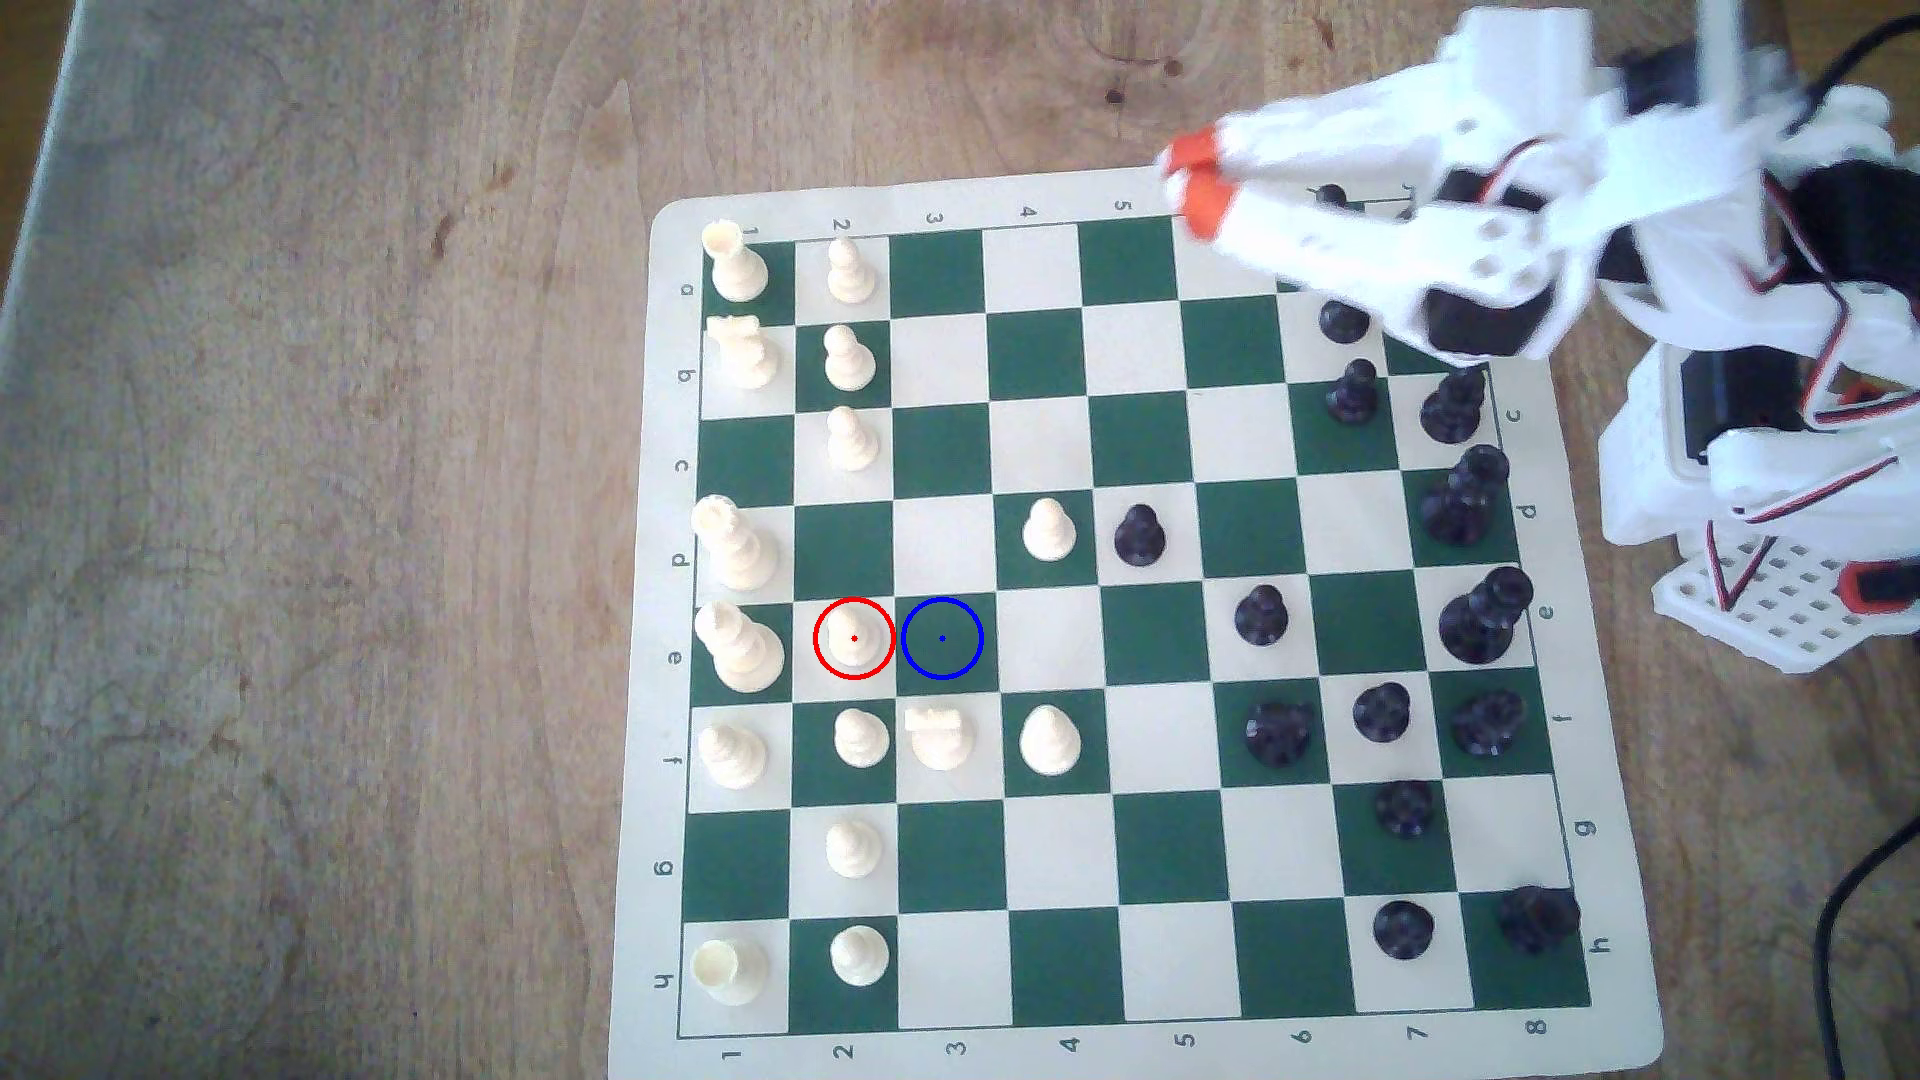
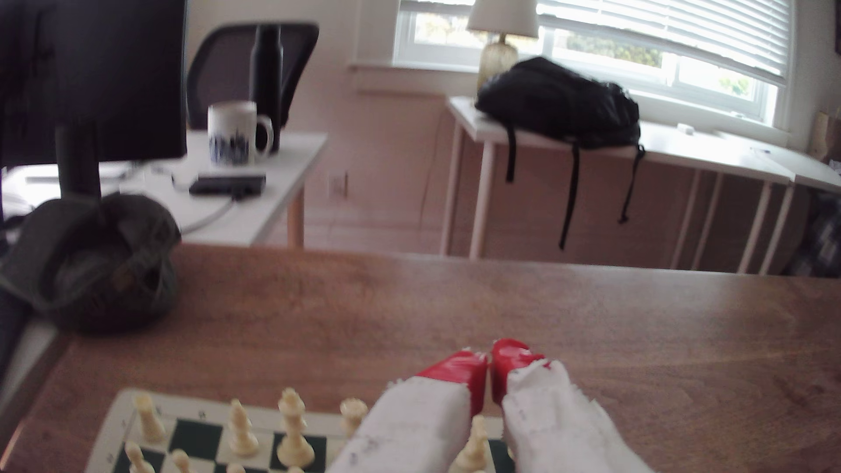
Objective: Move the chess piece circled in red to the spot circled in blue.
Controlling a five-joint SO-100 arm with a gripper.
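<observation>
The gripper (image 1: 1193,179), fingers clenched on nothing, is held above the board's far edge, well apart from the ringed pawn (image 1: 853,633) near the left edge.

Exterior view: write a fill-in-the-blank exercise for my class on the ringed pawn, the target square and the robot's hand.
1. The cream pawn is ringed in ____.
2. The blue-ringed spot is a dark ____ square.
3. The spot lies directly to the exterior view's ____ of the pawn.
4. The hand, red-tipped, hangs near the board edge and holds ____.

Missing words: red; green; right; nothing
</observation>
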